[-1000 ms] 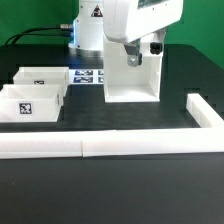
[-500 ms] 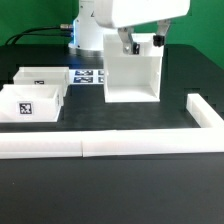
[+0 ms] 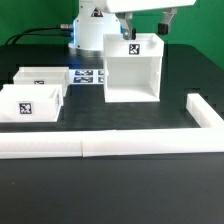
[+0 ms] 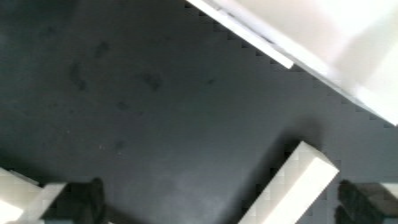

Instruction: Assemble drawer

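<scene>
The drawer's tall hollow box shell stands upright on the black table, right of centre, with a square marker near its top. Two small trays lie at the exterior view's left, each with a marker. My gripper hangs above the shell's top, open and empty, its fingers spread and clear of the walls. In the wrist view my gripper shows dark fingertips far apart, with a white wall edge of the shell above them.
The marker board lies flat between the trays and the shell. A long low white border wall runs along the front and turns back at the exterior view's right. The robot base stands behind.
My gripper has risen from in front of the shell's top to above it, leaving the shell standing in place. The marker near the shell's top is now uncovered.
</scene>
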